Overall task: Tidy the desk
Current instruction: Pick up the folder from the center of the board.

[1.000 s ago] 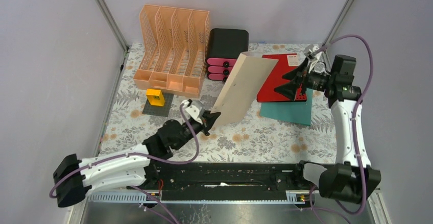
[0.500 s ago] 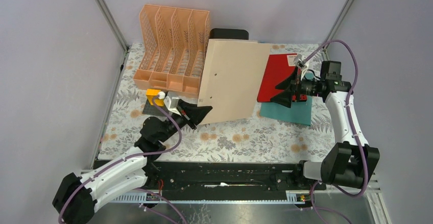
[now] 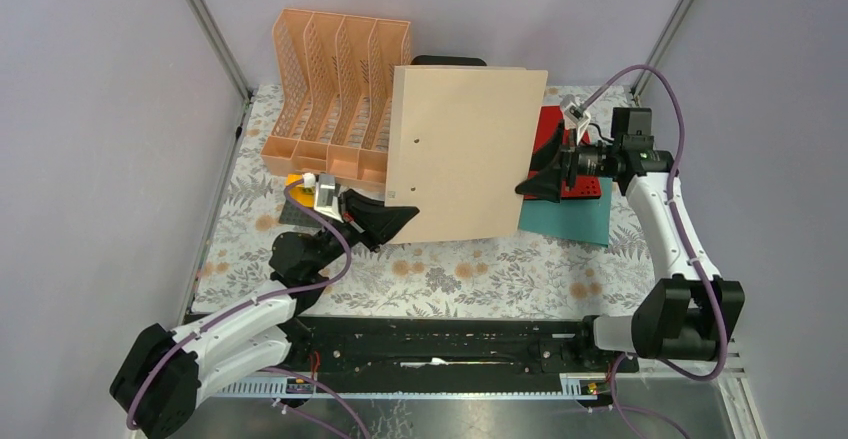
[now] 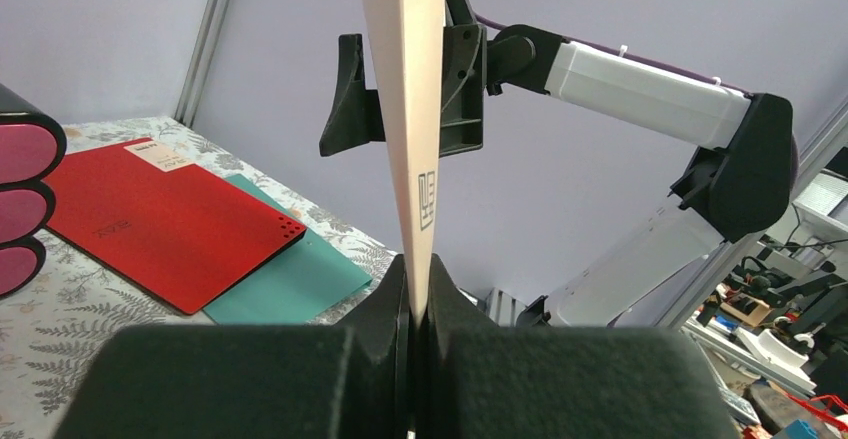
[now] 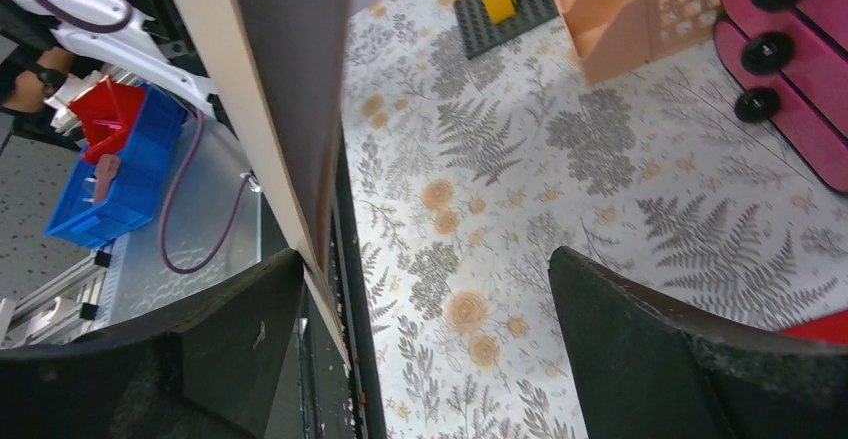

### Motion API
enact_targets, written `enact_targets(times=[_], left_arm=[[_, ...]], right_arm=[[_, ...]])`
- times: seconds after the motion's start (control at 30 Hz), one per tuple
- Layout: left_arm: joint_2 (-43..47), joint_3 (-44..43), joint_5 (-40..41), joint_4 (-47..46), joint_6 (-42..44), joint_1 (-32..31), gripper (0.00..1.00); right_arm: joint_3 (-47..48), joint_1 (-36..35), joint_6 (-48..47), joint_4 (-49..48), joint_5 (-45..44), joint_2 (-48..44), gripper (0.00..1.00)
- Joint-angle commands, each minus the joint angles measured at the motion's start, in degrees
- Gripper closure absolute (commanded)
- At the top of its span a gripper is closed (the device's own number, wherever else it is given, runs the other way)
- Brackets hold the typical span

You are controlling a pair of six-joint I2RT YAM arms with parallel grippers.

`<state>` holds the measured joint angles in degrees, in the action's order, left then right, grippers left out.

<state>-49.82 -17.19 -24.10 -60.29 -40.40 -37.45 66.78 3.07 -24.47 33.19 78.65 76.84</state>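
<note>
The desk [image 3: 480, 274] has a pale cloth printed with ferns and flowers. My left gripper [image 3: 395, 221] is shut on the lower left corner of a large beige folder [image 3: 460, 154] and holds it upright above the desk. In the left wrist view the folder's edge [image 4: 405, 79] rises from between my closed jaws [image 4: 418, 299]. My right gripper [image 3: 535, 171] is open and straddles the folder's right edge. In the right wrist view the folder [image 5: 270, 99] stands beside the left finger, with the gripper [image 5: 425, 329] wide apart.
An orange slotted rack [image 3: 340, 94] stands at the back left. A black drawer box [image 3: 445, 60] is mostly hidden behind the folder. A red folder [image 4: 150, 219] lies on a teal one [image 3: 575, 221] at the right. A yellow block [image 3: 296, 181] sits on a dark baseplate.
The beige folder has swung from a tilt to upright, its face toward the camera. My left gripper moved left with it. My right gripper moved left to the folder's right edge.
</note>
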Motion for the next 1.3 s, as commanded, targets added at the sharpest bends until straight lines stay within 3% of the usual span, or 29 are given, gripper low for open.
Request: enact_targets(times=[0.0, 0.33, 0.53, 0.57, 0.63, 0.8, 0.87, 0.93, 1.0, 1.07, 1.1, 1.27], left_arm=[[0.1, 0.3, -1.6, -10.2, -3.3, 0.6, 1.0], [-4.2, 0.8, -3.3, -18.8, -9.2, 1.5, 1.0], [-6.2, 2.0, -3.5, -22.1, -11.8, 3.6, 1.0], [-6.5, 2.0, -3.6, -22.4, -12.1, 3.9, 1.0], [-7.2, 1.9, -4.0, -23.0, -12.7, 4.2, 1.0], [-8.9, 1.5, -4.5, -23.8, -13.8, 4.7, 0.98], [-9.5, 1.4, -4.6, -23.9, -14.3, 4.9, 0.94], [-9.9, 1.4, -4.8, -23.7, -14.6, 5.1, 0.81], [-9.7, 1.2, -5.3, -21.5, -15.0, 5.8, 0.53], [-8.8, 0.4, -8.7, -18.7, -14.6, 7.6, 0.14], [-8.5, 0.0, -11.0, -17.6, -14.6, 9.2, 0.03], [-10.3, -7.4, -23.2, -9.3, -15.1, 15.9, 0.01]], right_arm=[[1.5, -2.2, 8.9, -8.1, 3.0, -4.4, 0.0], [-4.9, -9.1, 38.3, -37.7, 3.4, -7.0, 0.0], [-7.0, -9.4, 40.2, -41.4, 4.8, -8.8, 0.13], [-7.5, -9.4, 40.3, -41.8, 5.0, -9.1, 0.17], [-8.2, -9.5, 40.3, -42.7, 5.4, -9.5, 0.35], [-8.4, -9.6, 40.5, -43.1, 6.6, -8.6, 0.97], [-8.6, -9.7, 40.5, -43.2, 7.0, -8.6, 1.0], [-9.0, -9.7, 40.1, -43.5, 7.6, -8.9, 1.0], [-9.3, -9.7, 39.3, -43.4, 7.9, -9.6, 1.0], [-10.0, -9.7, 38.2, -43.3, 7.9, -10.4, 1.0], [-10.4, -9.6, 37.6, -43.3, 7.8, -10.9, 1.0], [-11.8, -9.8, 36.8, -43.1, 8.3, -11.0, 1.0]])
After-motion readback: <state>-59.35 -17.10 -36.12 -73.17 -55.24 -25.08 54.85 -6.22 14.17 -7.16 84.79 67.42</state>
